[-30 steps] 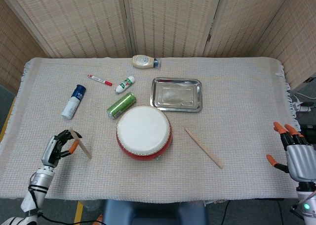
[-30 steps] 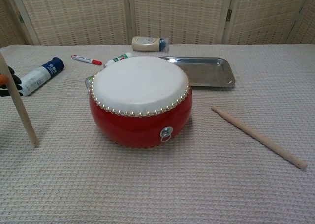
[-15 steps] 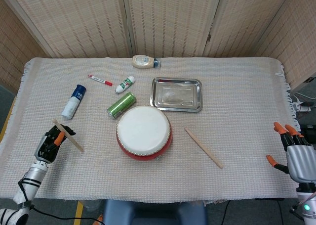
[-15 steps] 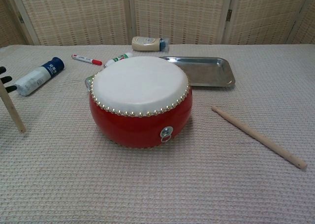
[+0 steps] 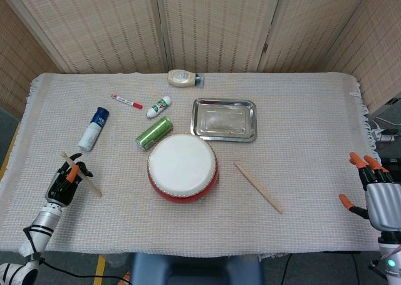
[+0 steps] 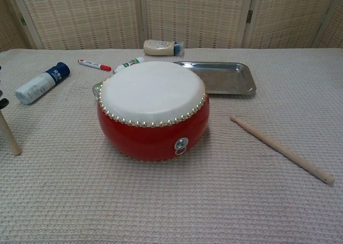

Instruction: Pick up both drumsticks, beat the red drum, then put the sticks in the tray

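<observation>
Left robot hand (image 5: pixel 64 180) black with orange accents; right robot hand (image 5: pixel 377 195) grey metal, orange fingertips

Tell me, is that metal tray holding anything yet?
Empty. The tray shows only bare metal; one drumstick lies on the cloth, the other is in the left hand.

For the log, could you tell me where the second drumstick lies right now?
In the head view it lies loose on the cloth, right of the red drum, below the tray.

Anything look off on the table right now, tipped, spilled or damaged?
Nothing spilled or damaged. The bottles and green can lie on their sides, apparently placed so. One drumstick still lies right of the red drum; the left hand holds the other.
</observation>
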